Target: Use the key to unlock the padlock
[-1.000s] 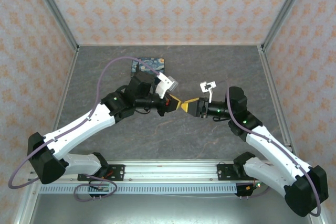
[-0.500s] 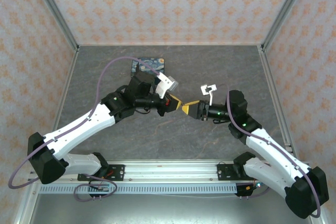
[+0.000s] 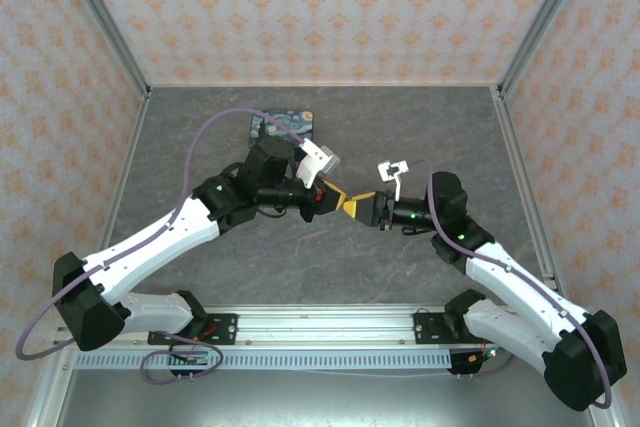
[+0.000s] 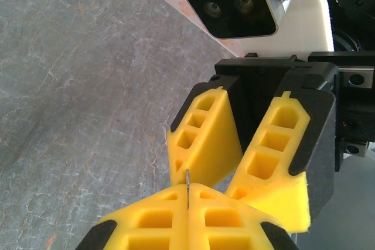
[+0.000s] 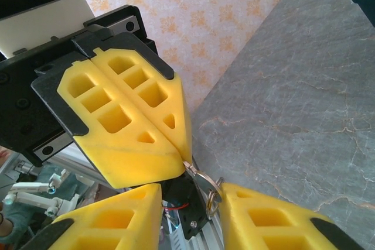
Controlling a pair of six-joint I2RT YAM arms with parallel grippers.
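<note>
1. Two-hand pass above table (image 3: 400, 127): grips key (image 5: 191, 169) in pressed-together left hand (image 5: 183, 157), ring (image 5: 206, 190) end toward right hand (image 5: 190, 194).
2. Straddles ring with right fingers (image 5: 263, 221) apart, not yet clamped.
3. Calls for closing across key's flat.

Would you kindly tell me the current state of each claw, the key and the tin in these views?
left claw: shut, pinching the key.
right claw: open, straddling the key's ring without gripping it.
key: clamped at the left claw's tip, ring sticking out beyond it.
tin: lying flat, touched by neither claw; whether its lid is shut cannot be told.
</note>
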